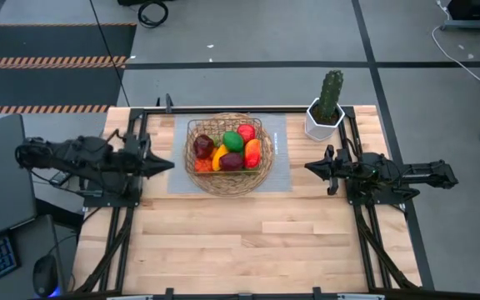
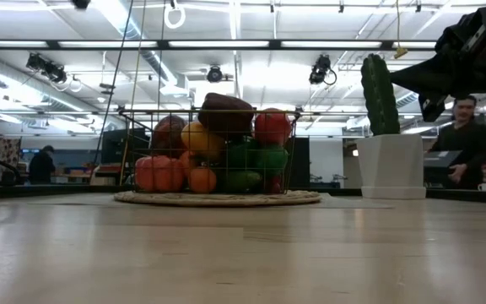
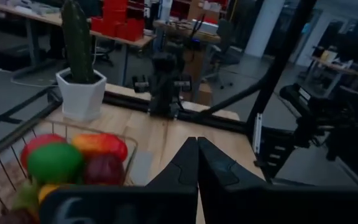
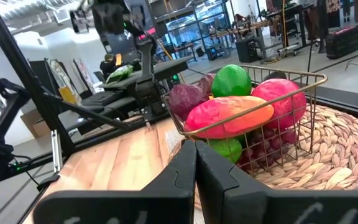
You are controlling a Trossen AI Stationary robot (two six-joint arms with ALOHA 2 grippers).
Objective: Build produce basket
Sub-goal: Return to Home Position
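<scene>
My left fingers [image 1: 167, 165] are pressed together and hold nothing. They hang just off the left side of the basket [image 1: 227, 189], with the tips pointing at it. My right fingers [image 1: 310, 167] are pressed together too, also empty. They are off the basket's right side, a little farther out than the left pair, and point back at it. Neither pair touches the basket or anything in it.

The basket stands on a grey mat [image 1: 280, 158] that sticks out on both sides of it, on the worktop [image 1: 248, 242]. It has a woven round base with a wire cage rising from it.

The produce [image 1: 230, 148] is all inside the basket, heaped in the middle.
- A green fruit [image 1: 233, 141] sits at the centre.
- A red one [image 1: 246, 132] lies just right of the green fruit, on the basket's far side.
- A red-and-orange mango [image 1: 253, 152] leans against the basket's right wall.
- A dark plum [image 1: 232, 162] lies on the basket's near side.
- A dark red apple [image 1: 203, 147] is by the basket's left wall.
- A yellow piece [image 1: 219, 155] shows between the apple and the plum.

In the low view the top of the heap pokes just over the wire rim.

A cactus [image 1: 331, 90] in a white pot [image 1: 323, 122] stands well apart from the basket, to its right and farther back. In the room far behind the basket, a person [image 2: 462, 135] stands to the right of the pot.
</scene>
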